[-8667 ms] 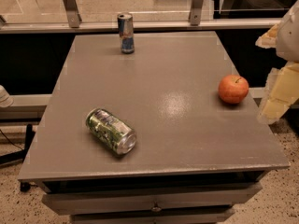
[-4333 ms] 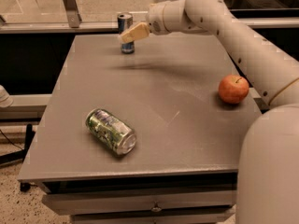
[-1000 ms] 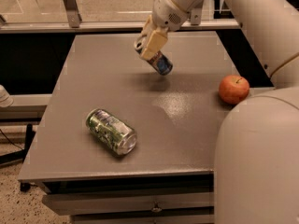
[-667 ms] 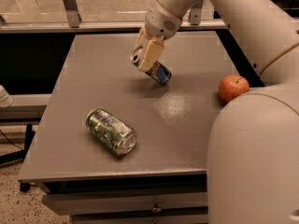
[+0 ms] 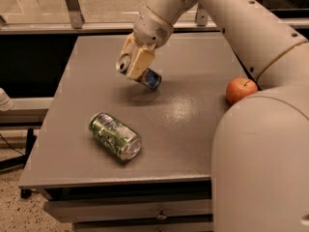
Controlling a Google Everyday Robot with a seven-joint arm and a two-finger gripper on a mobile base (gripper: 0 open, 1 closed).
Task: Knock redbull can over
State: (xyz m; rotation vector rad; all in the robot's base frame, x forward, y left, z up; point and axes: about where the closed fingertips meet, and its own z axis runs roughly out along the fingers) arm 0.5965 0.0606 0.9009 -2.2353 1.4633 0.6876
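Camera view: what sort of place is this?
Probably a robot test lab: a plain grey table with drawers, speckled floor, and the end effector holding a tilted redbull can over it.

The gripper (image 5: 136,62), above the bench's (image 5: 193,124) far middle, is covering the redbull can's (image 5: 151,79) midsection, jaws partly open around it. The big white arm (image 5: 260,168) is blocking the bench's right front corner and running off the right edge.

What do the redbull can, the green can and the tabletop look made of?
The redbull can, tilted in the pincer above the tabletop: likely thin metal, glossy blue print, bare silver top. Green-patterned can, lying on its side: metal too, shiny silver end. Tabletop: grey, semi-matte, soft glare; laminate or paint, unclear.
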